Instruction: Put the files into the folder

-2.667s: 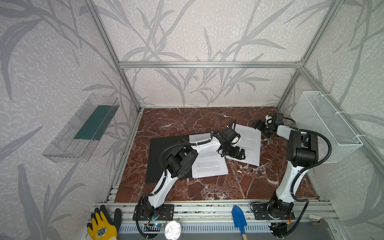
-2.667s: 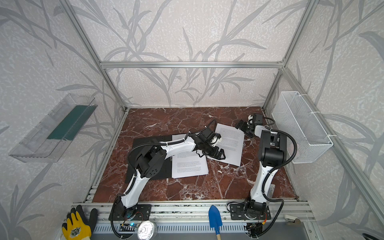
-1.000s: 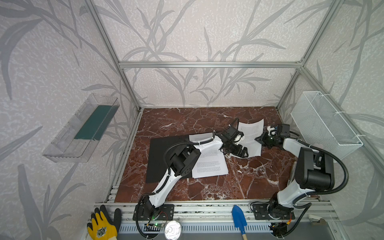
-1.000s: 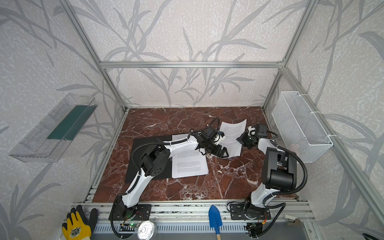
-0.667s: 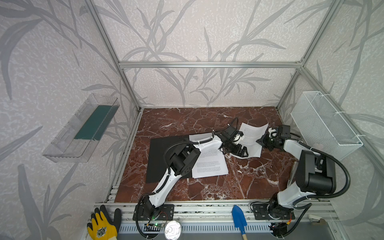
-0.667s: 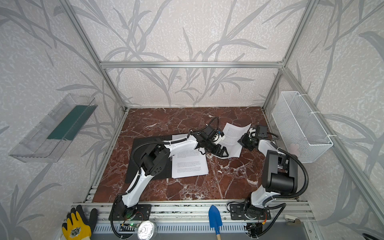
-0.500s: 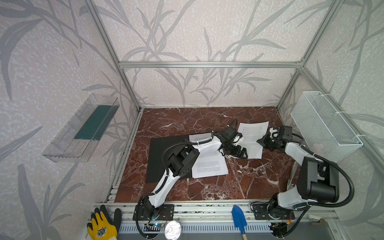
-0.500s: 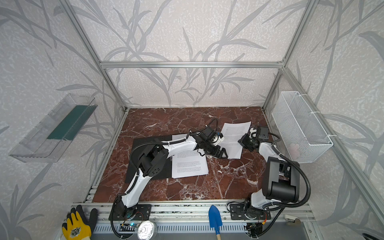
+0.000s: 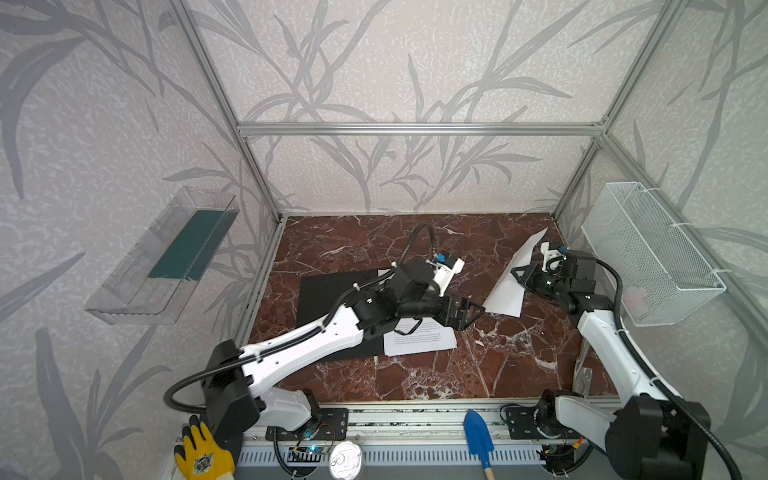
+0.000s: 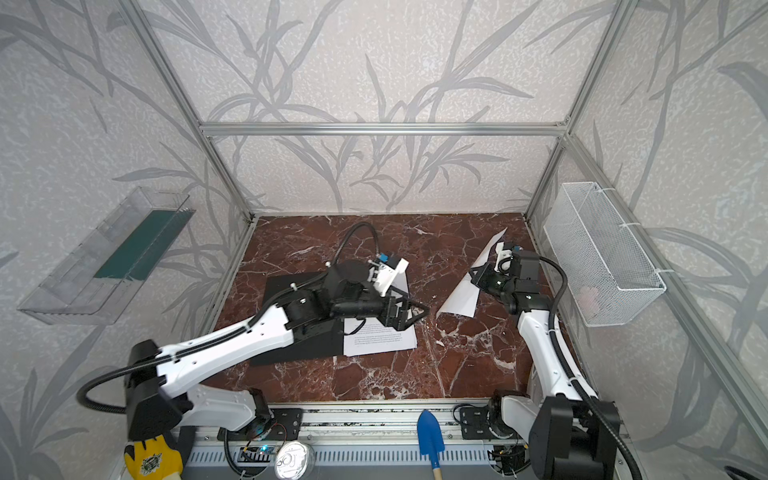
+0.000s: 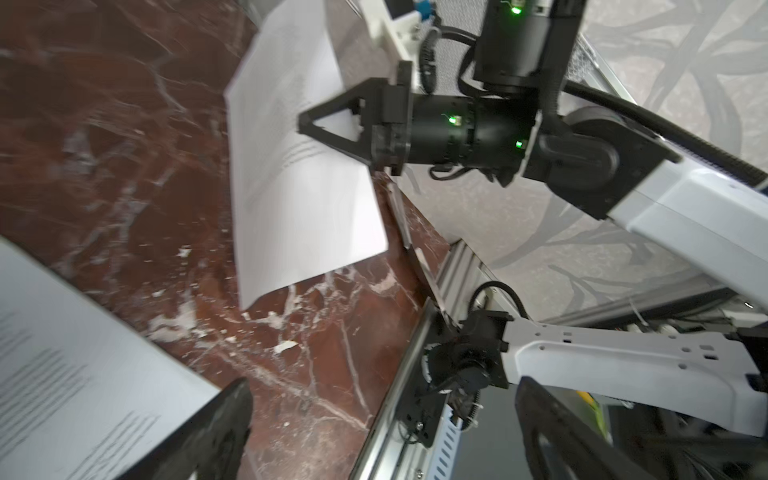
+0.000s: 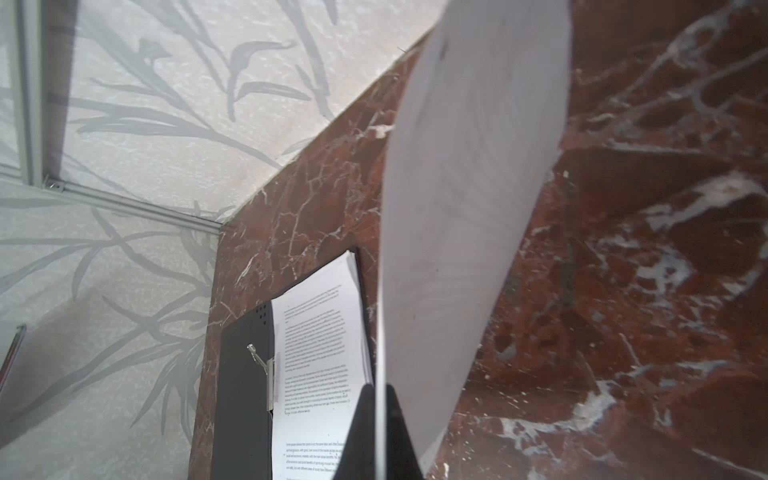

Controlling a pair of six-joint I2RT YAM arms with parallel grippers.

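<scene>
In both top views the sheet (image 9: 509, 282) (image 10: 463, 289), which lay flatter half a second ago, now stands tilted on edge at the right of the desk (image 9: 415, 374). It is well apart from the folder (image 9: 332, 291) (image 10: 286, 299) and the files (image 9: 419, 338) (image 10: 378, 338) on it, so the carry leftward is judged the step in hand. In the left wrist view the right jaws are closed on the sheet (image 11: 291, 187) at its edge, while the left jaws stand wide and hold nothing, just right of the files (image 11: 62, 353). In the right wrist view the closed jaws pinch the sheet (image 12: 469, 208), with the open folder (image 12: 241, 395) and the files (image 12: 320, 353) lying beyond it.
</scene>
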